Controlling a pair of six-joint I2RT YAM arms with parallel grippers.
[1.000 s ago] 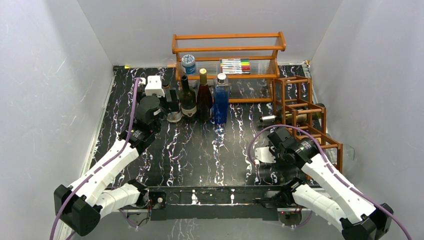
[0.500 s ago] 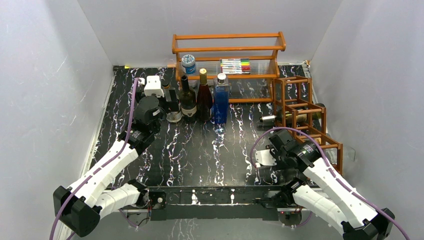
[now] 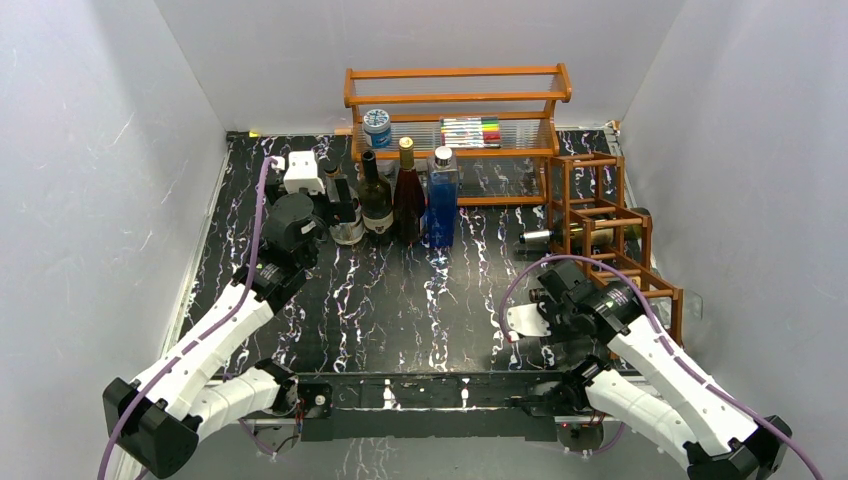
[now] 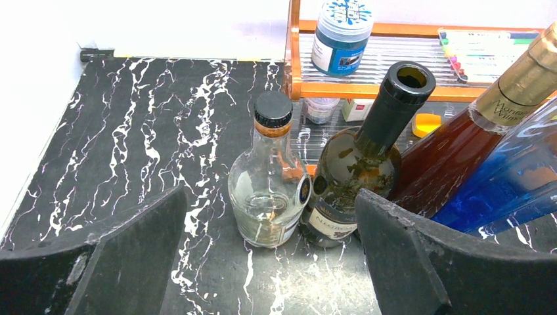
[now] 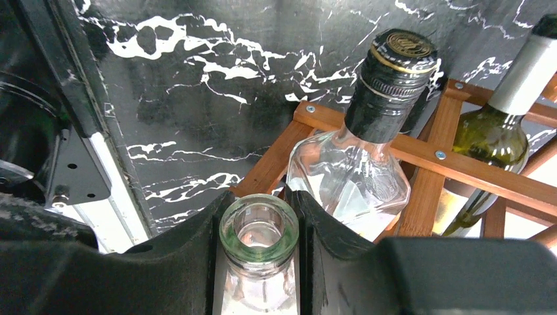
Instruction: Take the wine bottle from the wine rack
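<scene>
The wine rack (image 3: 612, 213) is a reddish-brown lattice at the right side of the table; its bars also show in the right wrist view (image 5: 460, 167). My right gripper (image 5: 259, 226) is shut on the neck of a clear, open-mouthed glass bottle (image 5: 258, 275), just off the rack's near-left corner. In the top view my right gripper (image 3: 545, 305) mostly hides that bottle. A clear bottle with a black cap (image 5: 358, 164) and a green wine bottle with a silver cap (image 5: 496, 134) lie in the rack. My left gripper (image 4: 270, 197) is open and empty.
A small clear flask (image 4: 269, 190), a dark green bottle (image 4: 358, 164), a red-brown wine bottle (image 4: 460, 151) and a blue bottle (image 4: 512, 177) stand in front of the orange shelf (image 3: 455, 98), just beyond my left gripper (image 3: 338, 208). White walls close in three sides.
My right gripper has moved slightly toward the near edge and closed on the clear bottle. My left gripper has hardly moved.
</scene>
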